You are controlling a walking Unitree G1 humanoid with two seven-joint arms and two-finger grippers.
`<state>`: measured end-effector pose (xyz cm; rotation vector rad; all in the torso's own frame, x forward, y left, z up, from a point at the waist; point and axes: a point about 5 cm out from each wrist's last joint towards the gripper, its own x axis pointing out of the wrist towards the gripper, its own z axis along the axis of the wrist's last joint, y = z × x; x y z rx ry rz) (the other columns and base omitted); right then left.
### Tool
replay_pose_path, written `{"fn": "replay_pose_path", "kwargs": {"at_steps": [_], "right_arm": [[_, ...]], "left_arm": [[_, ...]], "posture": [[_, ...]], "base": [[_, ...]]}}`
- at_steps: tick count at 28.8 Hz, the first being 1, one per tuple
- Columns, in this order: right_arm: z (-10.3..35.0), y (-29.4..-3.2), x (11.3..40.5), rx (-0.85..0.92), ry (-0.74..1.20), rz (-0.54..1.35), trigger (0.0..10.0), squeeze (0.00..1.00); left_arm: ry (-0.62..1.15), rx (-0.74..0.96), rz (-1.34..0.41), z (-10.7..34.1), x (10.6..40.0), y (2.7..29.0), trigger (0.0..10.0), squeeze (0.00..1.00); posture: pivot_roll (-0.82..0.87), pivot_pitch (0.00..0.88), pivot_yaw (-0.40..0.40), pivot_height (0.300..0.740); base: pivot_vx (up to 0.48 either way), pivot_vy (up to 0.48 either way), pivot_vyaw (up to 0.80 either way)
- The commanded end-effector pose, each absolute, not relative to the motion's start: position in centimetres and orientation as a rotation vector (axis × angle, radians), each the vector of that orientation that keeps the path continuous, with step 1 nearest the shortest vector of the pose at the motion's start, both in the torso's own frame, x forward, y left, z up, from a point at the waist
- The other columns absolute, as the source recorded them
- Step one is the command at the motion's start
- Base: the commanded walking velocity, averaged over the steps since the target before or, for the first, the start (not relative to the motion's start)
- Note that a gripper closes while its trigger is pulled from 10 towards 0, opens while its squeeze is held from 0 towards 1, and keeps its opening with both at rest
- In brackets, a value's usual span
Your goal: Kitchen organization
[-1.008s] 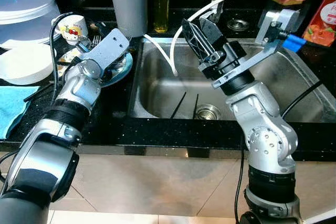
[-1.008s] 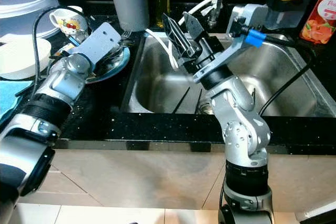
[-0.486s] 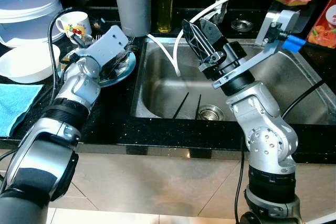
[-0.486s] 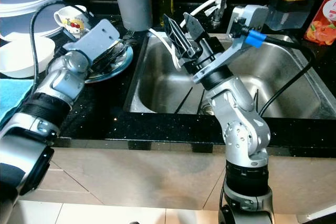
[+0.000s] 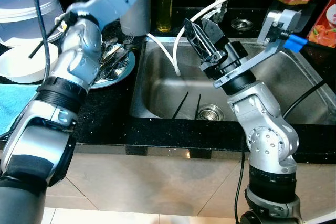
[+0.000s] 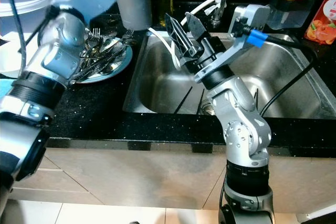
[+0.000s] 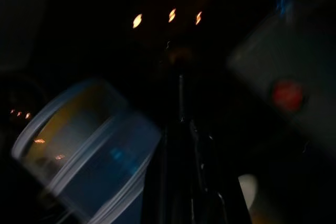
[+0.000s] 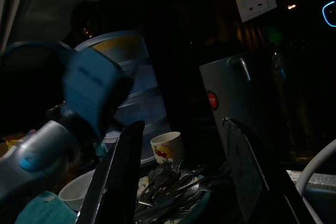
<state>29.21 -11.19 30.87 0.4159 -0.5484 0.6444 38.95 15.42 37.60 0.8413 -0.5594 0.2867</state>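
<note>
In the head views, the round teal plate heaped with steel cutlery (image 5: 116,61) sits on the black speckled countertop (image 5: 105,114), just beside the left rim of the stainless steel sink (image 5: 173,85). The left arm is raised above the plate; its gripper's fingers cannot be made out. The right gripper (image 5: 202,34) hovers over the sink's back left corner, fingers spread wide, holding nothing. The left wrist view is dark and blurred, with stacked translucent plastic containers (image 7: 86,145). The right wrist view shows the parted black fingers (image 8: 118,171) framing the cutlery plate and a white patterned mug (image 8: 167,146).
</note>
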Motion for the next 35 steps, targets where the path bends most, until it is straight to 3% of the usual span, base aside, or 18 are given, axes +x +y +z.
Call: {"fn": "replay_pose_path", "kwargs": {"at_steps": [1,3,4,8,13,15,20,25,35], "right_arm": [[31.0,-11.1,29.0,0.419,-0.557,0.652,10.0,0.00],[31.0,-11.2,29.0,0.413,-0.557,0.645,10.0,0.00],[31.0,-11.2,29.0,0.413,-0.557,0.645,10.0,0.00],[30.9,-11.7,29.3,0.318,-0.545,0.582,10.0,0.00],[31.1,-12.5,29.8,0.194,-0.553,0.459,10.0,0.00],[31.4,-13.6,30.5,0.053,-0.571,0.291,10.0,0.00],[30.8,-14.0,30.9,0.053,-0.545,0.269,10.0,0.00],[29.4,-14.1,31.3,0.047,-0.493,0.252,10.0,0.00],[27.5,-14.2,31.2,0.050,-0.445,0.181,10.0,0.00]], "left_arm": [[-0.688,0.689,0.204,39.2,38.0,13.8,10.0,0.00],[-0.731,0.480,0.061,39.4,37.6,12.6,10.0,0.00],[-0.731,0.480,0.061,39.4,37.6,12.6,10.0,0.00],[-0.602,0.089,-0.181,38.4,38.3,11.1,10.0,0.00],[-0.525,-0.098,-0.295,37.4,38.9,10.0,10.0,0.00],[-0.417,-0.224,-0.378,36.0,39.5,9.5,10.0,0.00],[-0.199,-0.257,-0.426,32.6,40.5,9.0,10.0,0.00],[-0.098,-0.312,-0.441,30.5,41.0,9.4,10.0,0.00],[0.027,-0.347,-0.603,27.3,40.5,7.7,10.0,0.00]], "posture": [[0.09,0.067,0.046,0.740],[0.08,0.067,0.045,0.740],[0.08,0.067,0.045,0.740],[0.06,0.074,0.039,0.740],[0.05,0.078,0.040,0.740],[0.04,0.083,0.039,0.740],[0.04,0.089,0.035,0.740],[0.04,0.105,0.030,0.740],[0.03,0.128,0.059,0.740]], "base": [[0.000,0.000,0.00],[0.000,0.000,0.00],[0.000,0.000,0.00],[0.000,0.000,0.00],[0.000,0.000,0.00],[0.000,0.000,0.00],[0.000,0.000,0.00],[0.000,0.000,0.00],[0.000,0.000,0.00]]}}
